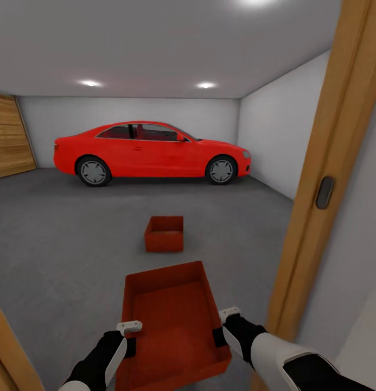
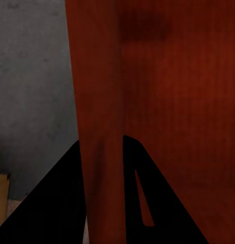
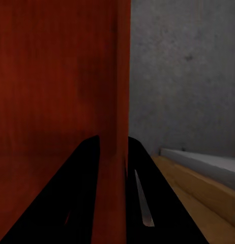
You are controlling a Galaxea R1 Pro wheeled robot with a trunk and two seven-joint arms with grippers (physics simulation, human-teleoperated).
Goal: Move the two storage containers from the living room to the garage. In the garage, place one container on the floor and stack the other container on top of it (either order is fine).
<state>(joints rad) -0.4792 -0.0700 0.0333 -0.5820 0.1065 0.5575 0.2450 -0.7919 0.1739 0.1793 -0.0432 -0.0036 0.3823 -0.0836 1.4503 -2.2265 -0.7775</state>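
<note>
I hold the long shallow storage container (image 1: 171, 320) low in front of me, one gripper on each long wall. My left gripper (image 1: 129, 338) is shut on its left wall (image 2: 99, 101); my right gripper (image 1: 223, 327) is shut on its right wall (image 3: 120, 101). Each wrist view has two dark fingers (image 2: 61, 203) (image 3: 77, 193) straddling a red wall. The deeper, squarer storage container (image 1: 164, 233) stands on the grey concrete floor (image 1: 57, 239) of the garage, ahead of the held one, upright and empty.
A red car (image 1: 152, 152) is parked across the far side of the garage. A wooden door frame (image 1: 329, 174) rises close on my right, with another wooden edge (image 1: 8, 353) at lower left. A wooden door (image 1: 11, 136) stands at the far left. White walls enclose the room.
</note>
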